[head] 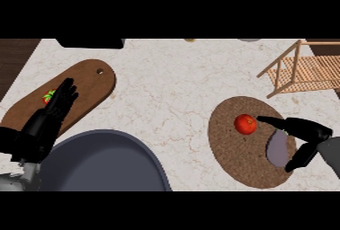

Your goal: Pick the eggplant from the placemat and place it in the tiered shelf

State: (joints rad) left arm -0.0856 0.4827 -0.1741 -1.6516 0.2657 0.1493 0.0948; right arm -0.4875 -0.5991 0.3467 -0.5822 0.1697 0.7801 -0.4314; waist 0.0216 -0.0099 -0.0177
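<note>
A pale marble counter (pixel 172 90) carries a large dark grey pan (pixel 100 161) at the lower left, a long wooden cutting board (pixel 93 85) behind it and a wooden tiered shelf (pixel 302 72) at the upper right. On the round brown placemat (pixel 242 152) a purple eggplant (pixel 279 150) lies just right of a red tomato (pixel 245 124). The right hand (pixel 306 134) straddles the eggplant with spread fingers, not yet closed on it, while the left hand (pixel 56 105) rests straight-fingered over the cutting board beside a small red and green vegetable (pixel 48 96).
</note>
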